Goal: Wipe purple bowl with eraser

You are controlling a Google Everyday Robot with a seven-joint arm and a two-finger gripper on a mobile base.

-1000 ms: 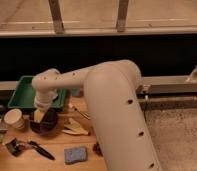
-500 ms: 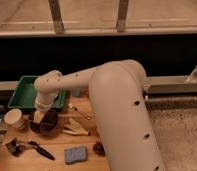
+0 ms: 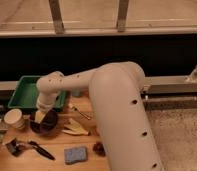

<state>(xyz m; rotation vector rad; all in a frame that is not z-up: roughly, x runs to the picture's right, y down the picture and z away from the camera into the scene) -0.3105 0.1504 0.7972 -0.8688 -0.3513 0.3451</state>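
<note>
The dark purple bowl (image 3: 45, 124) sits on the wooden table at the left, partly covered by my arm. My gripper (image 3: 40, 116) reaches down into the bowl from above. The black eraser is hidden; I cannot see it at the gripper or on the table.
A green tray (image 3: 24, 93) stands behind the bowl. A cream cup (image 3: 14, 119) is to its left. A black-handled brush (image 3: 29, 147) lies at the front left, a blue-grey sponge (image 3: 75, 154) at the front, a small dark object (image 3: 98, 147) beside it. Yellowish items (image 3: 74, 127) lie right of the bowl.
The arm's wrist has shifted slightly over the bowl; the gripper stays down inside it. Nothing else has moved.
</note>
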